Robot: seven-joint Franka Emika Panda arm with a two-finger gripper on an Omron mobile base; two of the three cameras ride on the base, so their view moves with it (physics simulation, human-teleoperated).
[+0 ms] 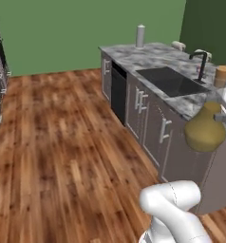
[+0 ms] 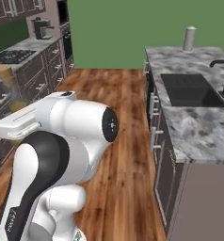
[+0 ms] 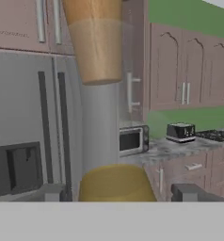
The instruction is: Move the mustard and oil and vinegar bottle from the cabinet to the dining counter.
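While I carry the oil and vinegar bottle (image 1: 204,129) at mid-right of the left base view, its bulbous olive-gold base sits low in front of the dining counter (image 1: 153,56) edge, so I judge it needs lifting above the stone before it goes across and down, kept upright. My gripper (image 1: 224,118) shows just as a grey finger at the right edge beside the flask. Count in this view: one flask, one black sink (image 1: 172,80), one faucet (image 1: 201,64), one grey cylinder (image 1: 140,36) at the far corner of the counter. No mustard visible, so I'd say that one is a separate trip or already handled; cannot tell which. Right base view: counter fills the right side with bare marbled stone below the sink in frame, which looks like the best drop zone, clear of the basin. At left edge I see a tan stopper and thin neck, so the flask reads tilted or rolled relative to this camera. Hand view: the flask's gold base sits between my fingertips (image 3: 52,192) at bottom centre, neck and stopper running up to top centre; jaws stand wide and clamped on the flask's base. Background: one microwave (image 3: 132,140), one toaster (image 3: 180,132).
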